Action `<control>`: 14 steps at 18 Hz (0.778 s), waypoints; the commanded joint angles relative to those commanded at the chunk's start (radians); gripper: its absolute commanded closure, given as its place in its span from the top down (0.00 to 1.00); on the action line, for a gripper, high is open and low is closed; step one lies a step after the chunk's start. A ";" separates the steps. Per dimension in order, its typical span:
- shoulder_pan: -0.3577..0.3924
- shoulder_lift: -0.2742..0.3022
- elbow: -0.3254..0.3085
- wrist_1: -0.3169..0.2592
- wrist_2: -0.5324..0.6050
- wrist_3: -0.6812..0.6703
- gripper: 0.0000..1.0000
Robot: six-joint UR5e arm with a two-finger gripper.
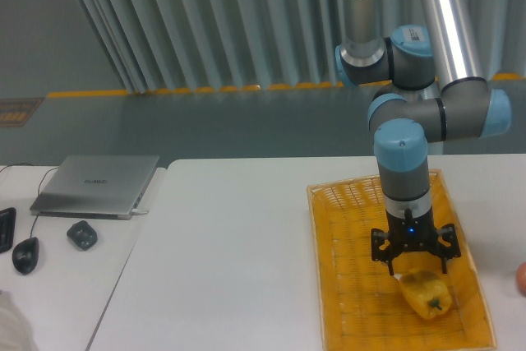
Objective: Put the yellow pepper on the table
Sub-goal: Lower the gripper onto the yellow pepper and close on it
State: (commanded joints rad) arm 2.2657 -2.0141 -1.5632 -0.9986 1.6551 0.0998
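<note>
A glossy yellow pepper (426, 293) with a dark green stem stub lies in the near part of the yellow-orange woven basket (349, 285), which rests on the white table (230, 252). My gripper (416, 269) hangs straight down right over the pepper's far end, open, its two fingers spread to either side just above the fruit. Nothing is between the fingers. A blue light glows on the gripper body.
An orange-red round fruit (521, 279) peeks in at the right edge of the table. On a separate desk to the left sit a grey laptop (99, 184), a small dark object (81, 235) and a black mouse (25, 255).
</note>
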 joint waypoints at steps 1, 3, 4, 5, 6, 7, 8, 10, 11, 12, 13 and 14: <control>-0.002 -0.005 0.002 0.002 0.000 -0.009 1.00; -0.003 -0.009 0.005 0.002 0.000 -0.015 1.00; -0.003 -0.011 0.008 0.002 0.000 -0.017 1.00; -0.003 -0.012 0.009 0.002 0.000 -0.018 1.00; -0.005 -0.017 0.009 0.002 0.000 -0.018 1.00; -0.005 -0.018 0.009 0.002 0.000 -0.020 1.00; -0.005 -0.018 0.012 0.002 0.000 -0.028 1.00; -0.005 -0.025 0.015 0.002 0.000 -0.029 1.00; -0.006 -0.026 0.015 0.002 0.002 -0.031 1.00; -0.006 -0.028 0.015 0.002 0.009 -0.034 1.00; -0.012 -0.032 0.017 0.003 0.018 -0.038 1.00; -0.015 -0.040 0.023 0.003 0.021 -0.044 1.00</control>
State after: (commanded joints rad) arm 2.2504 -2.0539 -1.5402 -0.9956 1.6766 0.0553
